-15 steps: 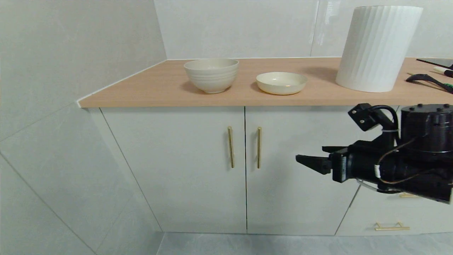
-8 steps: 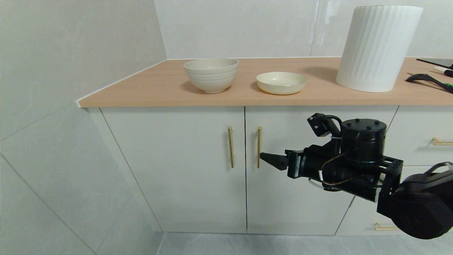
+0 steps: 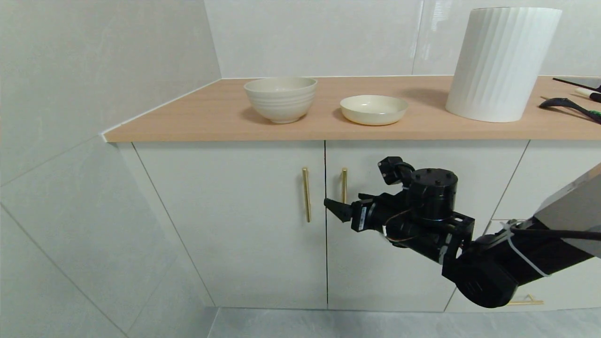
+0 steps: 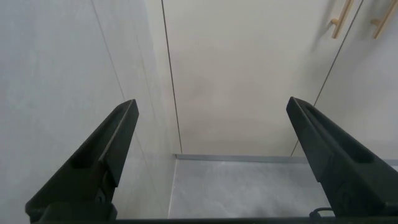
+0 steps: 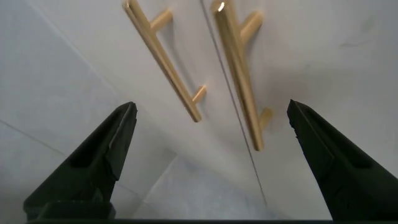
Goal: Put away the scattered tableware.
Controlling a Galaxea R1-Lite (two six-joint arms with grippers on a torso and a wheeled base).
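Observation:
A cream ribbed bowl (image 3: 280, 98) and a shallow cream plate (image 3: 373, 109) sit on the wooden countertop (image 3: 211, 117). Below it are two white cabinet doors with upright gold handles, the left handle (image 3: 306, 195) and the right handle (image 3: 344, 180). My right gripper (image 3: 342, 206) is open at handle height, in front of the seam between the doors. In the right wrist view both gold handles (image 5: 239, 74) lie ahead between the spread fingers (image 5: 99, 162), not touched. My left gripper (image 4: 211, 162) is open and holds nothing, facing the cabinet's lower corner and the floor.
A tall white ribbed container (image 3: 501, 63) stands on the counter's right side, with dark utensils (image 3: 570, 105) beyond it. A tiled wall (image 3: 70, 164) closes the left side. A drawer handle (image 3: 521, 300) shows low on the right. Grey floor (image 4: 236, 193) lies under the cabinet.
My right arm has swung left from the right edge across the right door, bringing the open gripper up to the door handles. Bowl and plate have not moved.

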